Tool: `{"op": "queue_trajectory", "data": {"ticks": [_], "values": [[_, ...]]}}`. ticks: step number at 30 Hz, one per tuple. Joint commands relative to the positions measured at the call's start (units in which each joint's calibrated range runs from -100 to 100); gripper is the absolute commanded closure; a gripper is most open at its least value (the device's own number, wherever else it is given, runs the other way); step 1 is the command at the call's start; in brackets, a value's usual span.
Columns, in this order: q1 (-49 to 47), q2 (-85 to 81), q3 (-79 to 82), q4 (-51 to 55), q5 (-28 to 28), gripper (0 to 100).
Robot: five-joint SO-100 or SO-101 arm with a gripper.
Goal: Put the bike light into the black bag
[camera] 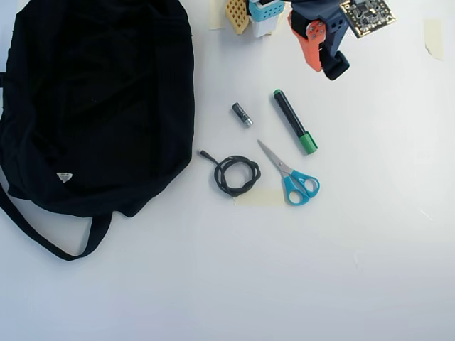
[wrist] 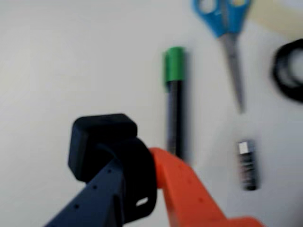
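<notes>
**Carry the held light across to the bag**

You have the small, chunky black bike light (wrist: 102, 142) pinched in the two-finger gripper (wrist: 142, 189), whose orange finger (wrist: 189, 194) and dark blue finger (wrist: 94, 198) press on it from either side, the jaws narrowed to the width of the light's body. In the wrist view the light's strap loop hangs down between the fingers, and the blocky end sticks out beyond the tips. The grip looks firm, but much of the light sits past the fingertips, so I judge a jolt could twist it loose.

In the overhead view the gripper (camera: 323, 60) hangs at the top edge, right of centre, well apart from the large, soft black fabric bag (camera: 99, 106) with its small white label, which fills the left side. Swing steadily left and keep the jaws clamped all the way. Stay high enough to pass over the green-capped black marker pen (camera: 295, 122), the small dark cylindrical battery (camera: 242, 114), the coiled black cable (camera: 237, 175) and the blue-handled scissors (camera: 291, 177) lying between.

The bag's opening cannot be made out in the dark cloth, so pick the mouth with care before you let go. Release only once the light is over the opening, low enough that it drops inside rather than rolling off the fabric.
</notes>
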Motion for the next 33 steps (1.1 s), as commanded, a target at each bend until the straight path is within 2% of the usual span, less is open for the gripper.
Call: {"op": "queue_trajectory", "data": {"ticks": [1, 4, 10, 21, 26, 33], "values": [[6.2, 0.6, -6.0, -1.4, 3.5, 98], [9.7, 2.3, -9.2, -1.4, 4.7, 98], [17.0, 4.2, -14.2, -2.7, 3.5, 98], [35.1, 7.9, -14.4, -15.9, 5.7, 98], [42.3, 15.8, -19.2, -16.2, 3.1, 98], [48.4, 22.5, -25.8, -13.8, 3.7, 98]]}}
